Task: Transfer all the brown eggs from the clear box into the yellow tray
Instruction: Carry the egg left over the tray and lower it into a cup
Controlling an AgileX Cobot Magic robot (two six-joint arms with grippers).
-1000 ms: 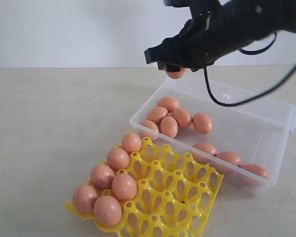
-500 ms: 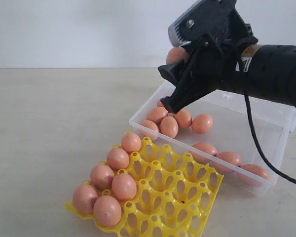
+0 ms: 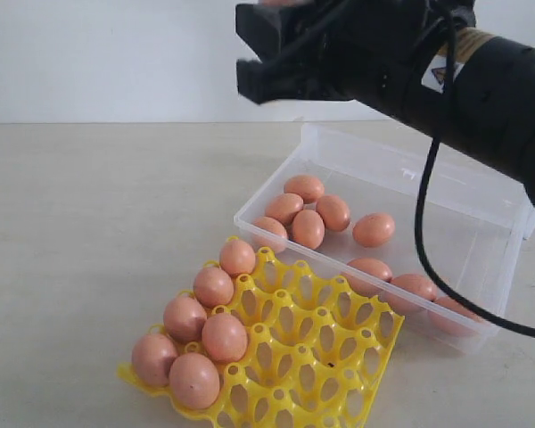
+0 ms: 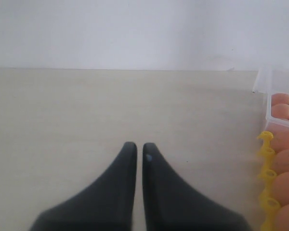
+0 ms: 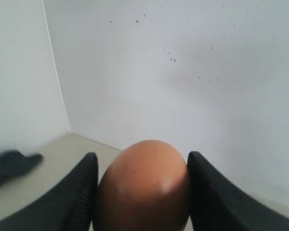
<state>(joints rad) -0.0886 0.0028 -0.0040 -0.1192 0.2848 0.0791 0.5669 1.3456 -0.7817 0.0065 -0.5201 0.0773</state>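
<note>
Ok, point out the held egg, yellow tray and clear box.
held egg (image 5: 142, 185), right wrist view, shell middle
yellow tray (image 3: 339, 343), exterior view, empty cups
clear box (image 3: 468, 227), exterior view, bare floor

Smooth brown egg (image 5: 142, 187), faintly speckled, softly sheened with one small highlight, between matt black plastic fingers (image 5: 79, 192) of the right pincer (image 5: 143, 156). Below the pincer, clear box (image 3: 410, 169) of glossy transparent plastic. Also below, nearer the camera, yellow tray (image 3: 339, 352) of shiny moulded plastic. Under both, smooth matt pale table (image 3: 89, 223).
</note>
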